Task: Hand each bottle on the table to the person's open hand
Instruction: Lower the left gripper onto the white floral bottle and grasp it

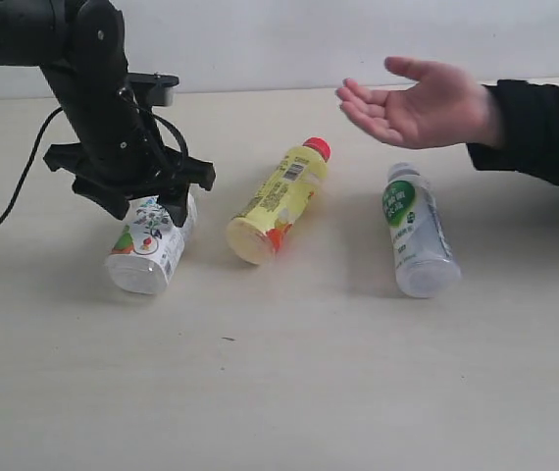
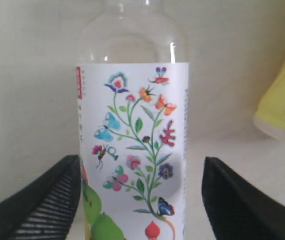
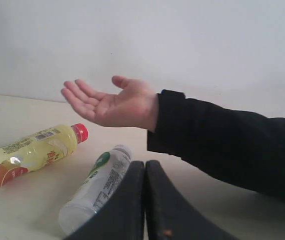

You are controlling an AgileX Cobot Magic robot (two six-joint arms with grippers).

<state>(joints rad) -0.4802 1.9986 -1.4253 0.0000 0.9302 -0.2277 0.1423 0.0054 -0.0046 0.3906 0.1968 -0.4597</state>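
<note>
Bare table (image 1: 279, 392) fills the foreground: pale beige, with one small dark speck just left of centre

Next back are three bottles. All lie on their sides on the table with their bases toward the exterior camera:
- white floral-labelled bottle (image 1: 152, 245): left end of the row
- clear bottle with green-white label (image 1: 415, 235): right end, neck pointing away toward the far edge
- yellow bottle (image 1: 279, 201): between the two and well apart from both, lying on a slant with its red cap at the far right end

Left gripper (image 1: 149, 211): down over the far half of the white floral-labelled bottle, jaws wide, one finger on each side of the body. In the left wrist view, the ribbed finger (image 2: 37, 205) sits right at one edge of the label; I cannot tell whether it is touching. The other finger stands clear, with a strip of table showing between it and the bottle. No clamp on the bottle, which rests on the table. A black cable (image 1: 15, 186) loops off the arm to the left

Right gripper (image 3: 145, 200): seen only in its own wrist view. Its two fingers are pressed flat together with nothing between them. It faces the clear bottle with green-white label and the yellow bottle

Farthest back is the person's hand (image 1: 417, 103), palm up and open, fingers loosely extended toward the left. It is raised over the far part of the table, beyond the yellow bottle's cap. A black sleeve (image 1: 544, 132) runs out of frame on the right, with a pale wall behind
</note>
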